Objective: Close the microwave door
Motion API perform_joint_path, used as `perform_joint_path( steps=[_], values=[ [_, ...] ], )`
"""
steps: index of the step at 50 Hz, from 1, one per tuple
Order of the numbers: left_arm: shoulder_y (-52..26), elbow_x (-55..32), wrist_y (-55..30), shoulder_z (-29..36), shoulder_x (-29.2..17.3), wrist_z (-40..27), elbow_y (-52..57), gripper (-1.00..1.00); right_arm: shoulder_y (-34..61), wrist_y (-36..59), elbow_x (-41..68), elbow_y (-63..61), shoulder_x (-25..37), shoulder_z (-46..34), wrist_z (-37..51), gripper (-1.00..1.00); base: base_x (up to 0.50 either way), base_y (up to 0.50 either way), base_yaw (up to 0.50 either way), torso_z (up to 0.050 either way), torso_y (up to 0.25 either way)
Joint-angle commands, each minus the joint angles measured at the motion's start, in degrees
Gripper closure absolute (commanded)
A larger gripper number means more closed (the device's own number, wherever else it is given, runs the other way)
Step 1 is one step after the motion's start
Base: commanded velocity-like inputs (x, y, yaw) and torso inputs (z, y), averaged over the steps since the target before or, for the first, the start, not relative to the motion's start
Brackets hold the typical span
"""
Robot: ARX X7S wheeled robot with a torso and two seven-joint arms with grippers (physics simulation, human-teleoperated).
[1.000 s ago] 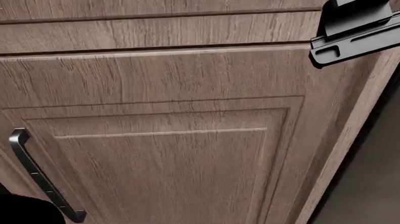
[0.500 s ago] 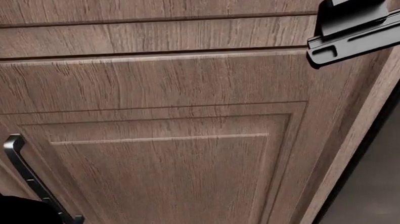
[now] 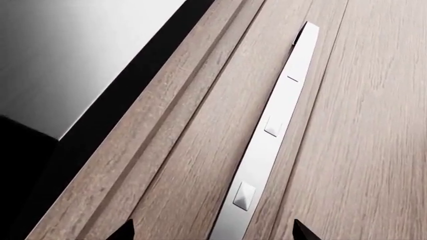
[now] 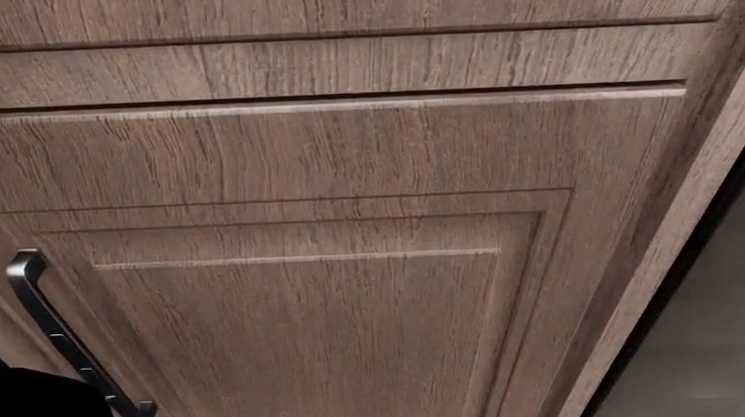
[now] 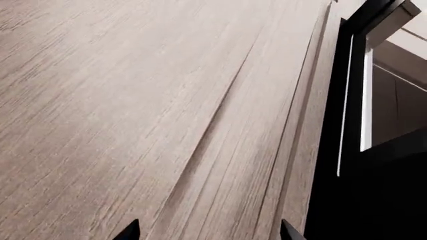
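no microwave in view, closing judged not yet begun; brown wood-grain cabinet door [image 4: 326, 295] with dark bar handle [image 4: 70, 349] fills views; both grippers' fingertips spread, empty.

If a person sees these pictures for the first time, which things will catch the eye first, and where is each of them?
The brown wooden cabinet door fills nearly the whole head view. The dark metal handle stands out at its lower left; the left wrist view shows the same bar up close, pale and shiny, with the left hand spread open around it. In the right wrist view, a black gap runs beside the wood, next to the open right hand.
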Motion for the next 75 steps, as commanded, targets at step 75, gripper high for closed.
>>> perform_joint_path(
  steps=[75],
  values=[
    [1.61, -0.92, 3.31, 2.75, -1.98, -1.31, -0.1, -1.0, 20.62, -6.82, -56.19, 30.08, -6.63, -19.28, -50.28, -1.0, 0.0, 0.0, 0.0, 0.0, 0.0]
  ],
)
